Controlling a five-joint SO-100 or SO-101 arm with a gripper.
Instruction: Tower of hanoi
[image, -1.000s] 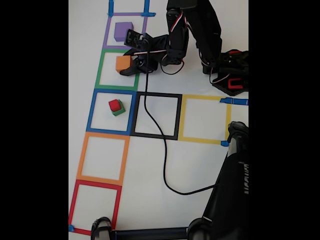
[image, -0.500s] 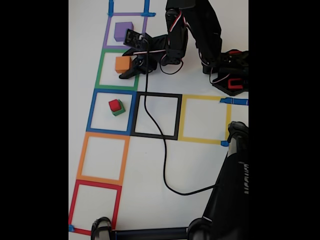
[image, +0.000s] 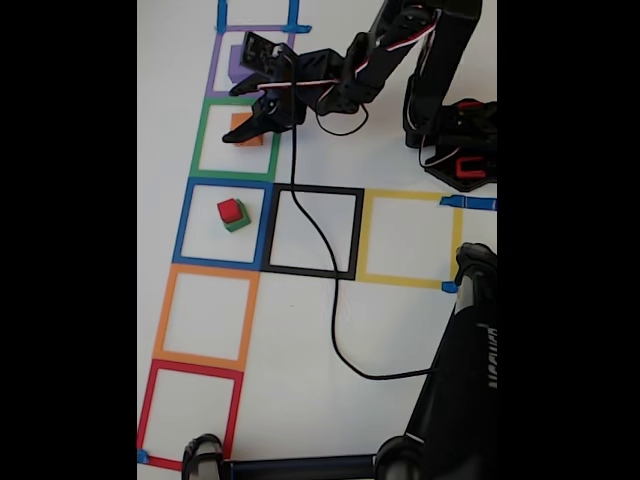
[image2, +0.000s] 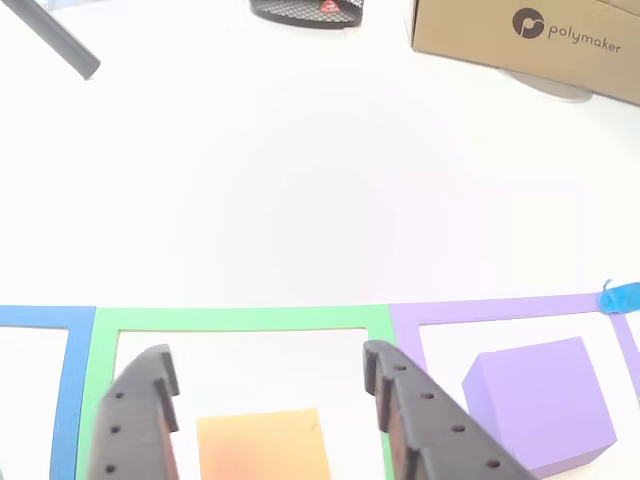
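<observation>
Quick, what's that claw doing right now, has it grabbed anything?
Gripper: open, lifted off the orange block, which it has already let go of.

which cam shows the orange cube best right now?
The other view: orange cube fills the bottom edge between the open pincer fingers, in the green square. In the fixed view the cube is small and partly covered by the pincer.

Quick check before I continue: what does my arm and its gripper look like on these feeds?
The arm is black, jointed, with thin red and white wires along its links and a red-trimmed base. A black cable trails from the gripper across the white table. In the other view the two fingers are dark grey, serrated on their inner edges, with rows of small holes.
</observation>
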